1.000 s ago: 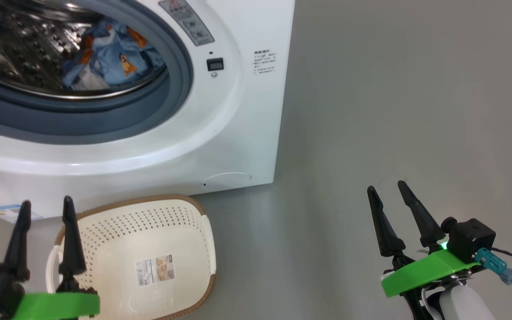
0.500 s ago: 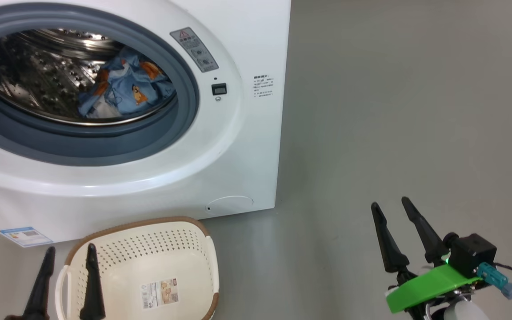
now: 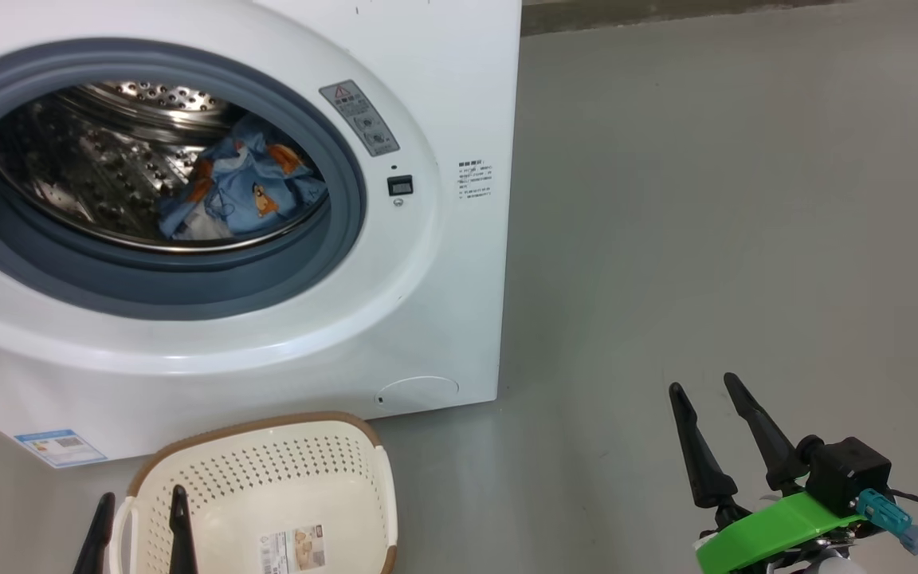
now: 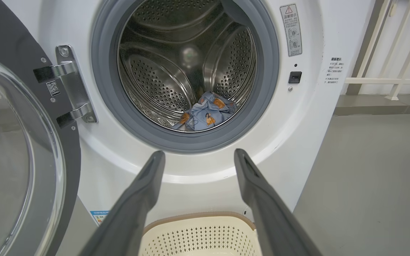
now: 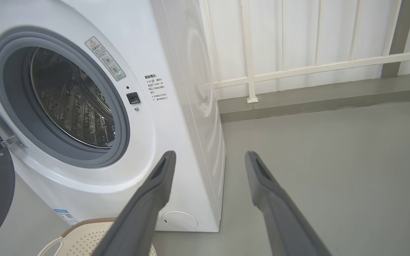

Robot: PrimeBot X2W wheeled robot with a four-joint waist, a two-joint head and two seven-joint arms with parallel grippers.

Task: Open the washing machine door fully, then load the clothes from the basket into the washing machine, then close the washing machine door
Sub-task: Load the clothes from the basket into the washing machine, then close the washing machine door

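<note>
Grey floor [image 3: 706, 239] bears the stickered basket [image 3: 268, 462]; clothes [image 3: 248, 191] lie in the drum [image 3: 84, 175] (both jaws spread).

light: bright, even | shadows: soft | glare: steel drum [image 4: 155, 78] | wrist views: edges bowed

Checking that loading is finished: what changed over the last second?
The head camera tilted up, shifting the whole picture down. The left claw drew back toward the robot, open and empty. Unchanged: clothes in the drum, basket empty, washing machine door open, right claw open.
</note>
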